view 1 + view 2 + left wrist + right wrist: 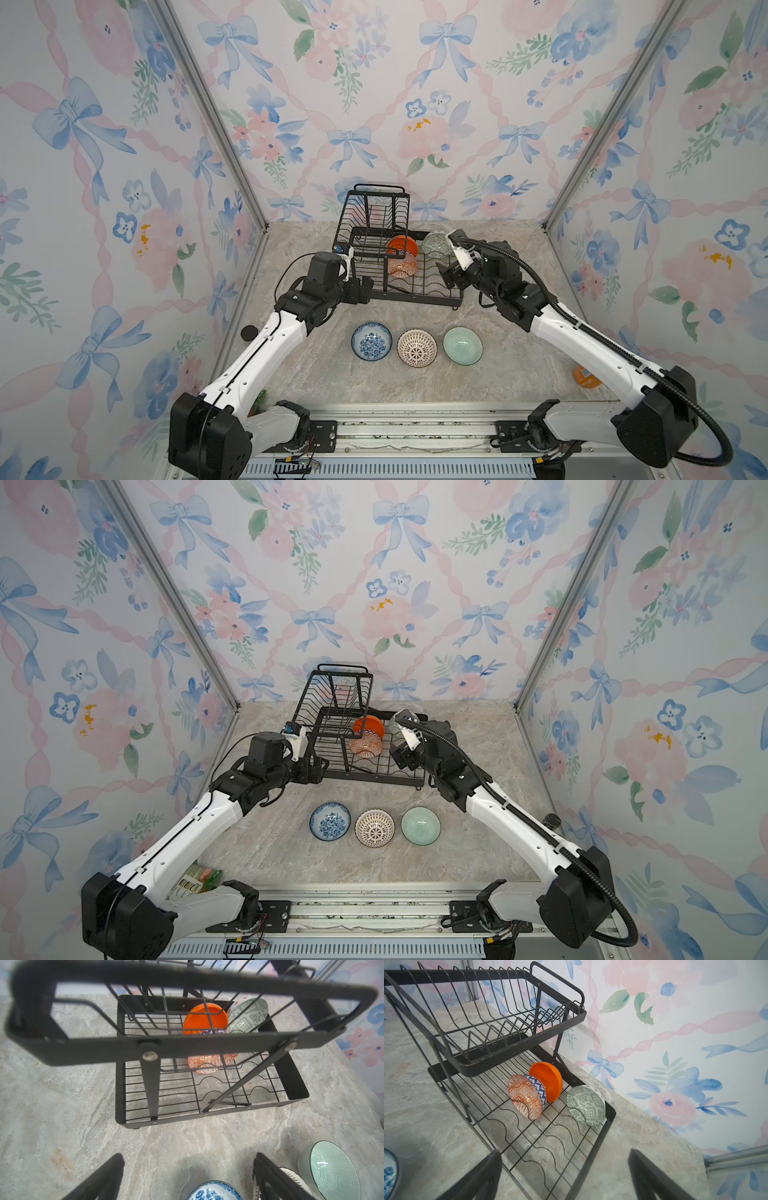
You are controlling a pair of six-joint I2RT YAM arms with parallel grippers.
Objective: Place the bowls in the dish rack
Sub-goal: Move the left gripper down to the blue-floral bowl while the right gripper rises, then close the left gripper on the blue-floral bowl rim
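Three bowls stand on edge in the dish rack lower tray: orange bowl, orange-white bowl against it, grey-green bowl apart at a corner. Three more sit upright in a row on the bench before the rack: floral bowl, lattice bowl, mint bowl. Left tool and right tool gape wide, holding nothing.

Marble tbl: dish rack, 3 bowls

Orange bowl, orange-white bowl and grey-green bowl stand on edge in dish rack lower tray. Blue floral bowl, lattice bowl and mint bowl sit upright in a row in front.
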